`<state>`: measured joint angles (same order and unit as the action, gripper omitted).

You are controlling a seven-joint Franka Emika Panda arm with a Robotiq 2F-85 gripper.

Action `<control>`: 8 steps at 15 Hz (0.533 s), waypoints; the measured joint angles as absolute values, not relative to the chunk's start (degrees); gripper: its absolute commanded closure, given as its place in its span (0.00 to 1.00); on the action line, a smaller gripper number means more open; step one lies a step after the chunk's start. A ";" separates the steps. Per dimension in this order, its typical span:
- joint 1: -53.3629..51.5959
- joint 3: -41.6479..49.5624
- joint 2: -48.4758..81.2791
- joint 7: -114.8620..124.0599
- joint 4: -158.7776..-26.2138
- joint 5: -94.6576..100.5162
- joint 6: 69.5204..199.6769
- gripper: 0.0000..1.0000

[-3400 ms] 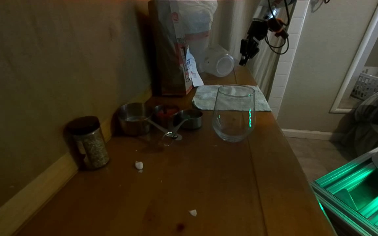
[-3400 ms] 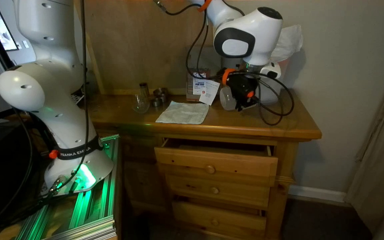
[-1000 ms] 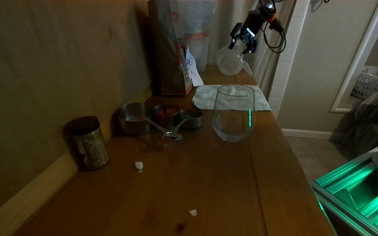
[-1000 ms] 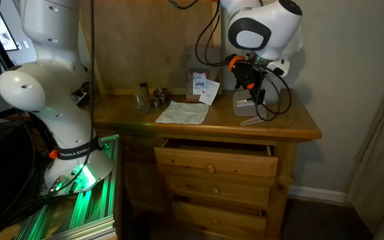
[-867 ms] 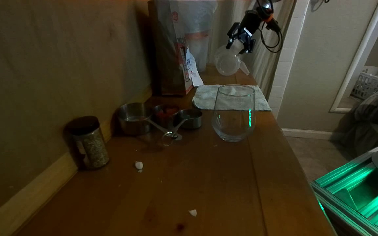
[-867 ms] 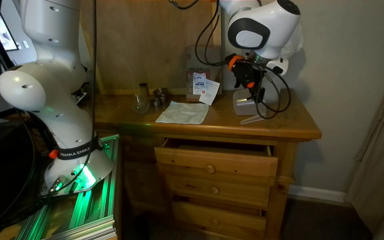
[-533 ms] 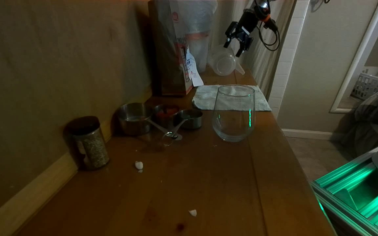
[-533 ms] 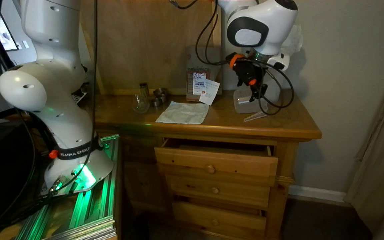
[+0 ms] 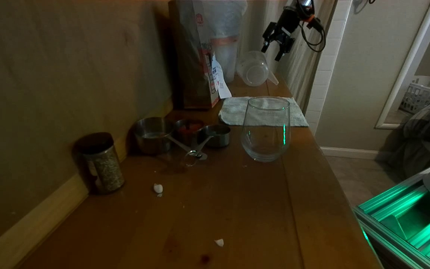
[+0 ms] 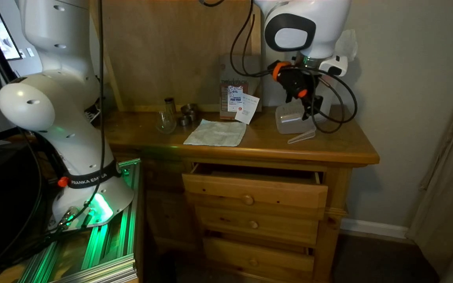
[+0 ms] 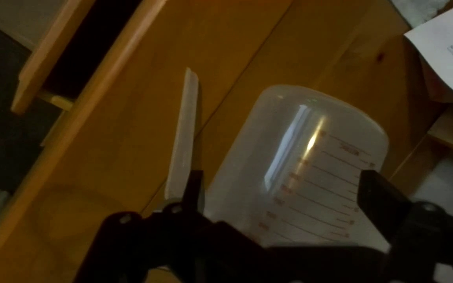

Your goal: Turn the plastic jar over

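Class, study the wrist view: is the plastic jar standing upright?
No: the plastic jar lies on its side on the wooden desktop.

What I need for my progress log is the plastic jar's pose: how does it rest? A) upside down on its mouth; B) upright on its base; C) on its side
C, as an exterior view shows the plastic jar lying on the desk with its round base facing sideways.
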<state>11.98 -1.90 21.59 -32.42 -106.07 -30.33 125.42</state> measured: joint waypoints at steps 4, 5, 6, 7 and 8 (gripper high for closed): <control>12.34 -0.83 21.59 -35.83 -109.76 -26.57 128.67 0.00; 12.38 -0.74 21.61 -36.61 -110.66 -26.00 129.86 0.00; 12.39 -0.73 21.63 -37.26 -111.52 -25.69 131.17 0.00; 12.37 -0.74 21.64 -37.83 -112.31 -25.50 132.64 0.00; 12.35 -0.80 21.70 -38.42 -113.04 -25.44 134.22 0.00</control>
